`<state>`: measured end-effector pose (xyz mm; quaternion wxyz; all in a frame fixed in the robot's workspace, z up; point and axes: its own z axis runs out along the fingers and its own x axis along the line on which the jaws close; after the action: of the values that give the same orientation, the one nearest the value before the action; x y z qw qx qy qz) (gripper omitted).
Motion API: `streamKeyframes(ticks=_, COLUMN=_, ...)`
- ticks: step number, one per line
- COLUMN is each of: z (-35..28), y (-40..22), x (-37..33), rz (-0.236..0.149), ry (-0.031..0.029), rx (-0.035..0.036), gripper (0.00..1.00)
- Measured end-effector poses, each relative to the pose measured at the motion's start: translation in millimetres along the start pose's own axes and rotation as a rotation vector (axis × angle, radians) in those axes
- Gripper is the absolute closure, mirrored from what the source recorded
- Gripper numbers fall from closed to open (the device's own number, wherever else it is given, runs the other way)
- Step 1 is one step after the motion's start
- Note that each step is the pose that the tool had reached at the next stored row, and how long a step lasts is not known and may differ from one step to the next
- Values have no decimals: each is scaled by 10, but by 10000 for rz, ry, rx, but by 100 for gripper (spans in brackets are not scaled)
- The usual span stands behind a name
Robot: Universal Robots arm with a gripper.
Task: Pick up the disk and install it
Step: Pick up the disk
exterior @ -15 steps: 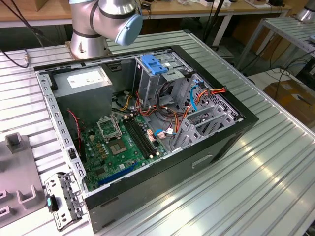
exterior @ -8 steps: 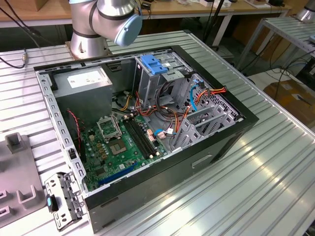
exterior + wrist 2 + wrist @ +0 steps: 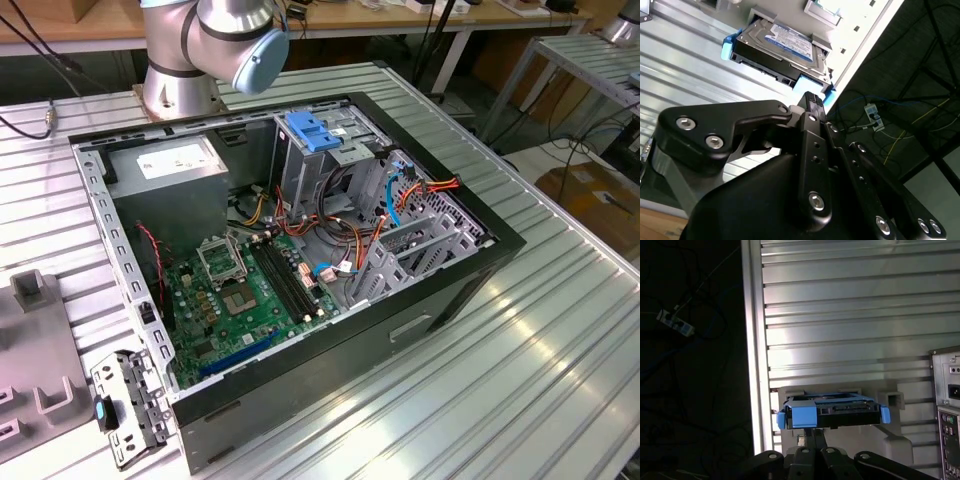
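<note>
The gripper [image 3: 812, 100] was by the disk [image 3: 785, 42], its black fingers drawn together into one narrow tip with nothing between them that I could see. That tip showed at the blue rail [image 3: 804, 84] on the disk's near end. Whether it touched the rail or stood off it, I couldn't tell.

The disk stood on edge with its printed label face showing. It was seated in a pale grey holder [image 3: 892, 440] on the ribbed metal table [image 3: 840, 305], close to the table's edge, with dark floor and loose cables beyond. Both blue rails showed in the first wrist view, one at each end of the drive. The back panel [image 3: 946, 390] of the computer stood near the holder.

In the exterior view the computer case [image 3: 440, 290] lay on its side with the lid off. The green motherboard [image 3: 240, 295] was bare, with red and orange wiring strung across the middle. A light-blue latch piece [image 3: 312, 132] sat on top of the drive cage at the far side. The arm [image 3: 215, 40] rose from its base behind the case.
</note>
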<state>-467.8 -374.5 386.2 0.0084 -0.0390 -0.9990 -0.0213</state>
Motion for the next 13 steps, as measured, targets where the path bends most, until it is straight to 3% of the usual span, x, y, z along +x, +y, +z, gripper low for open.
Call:
streamKeyframes(ticks=7, z=0, y=0, x=1, rz=-64, ry=3, rx=2, gripper=89)
streamKeyframes(ticks=9, z=1, y=0, x=1, rz=-378, ry=15, rx=6, gripper=89)
streamKeyframes(ticks=10, z=0, y=0, x=1, rz=-880, ry=37, rx=16, gripper=89)
streamKeyframes(ticks=13, z=0, y=0, x=1, rz=-1015, ry=43, rx=19, gripper=89)
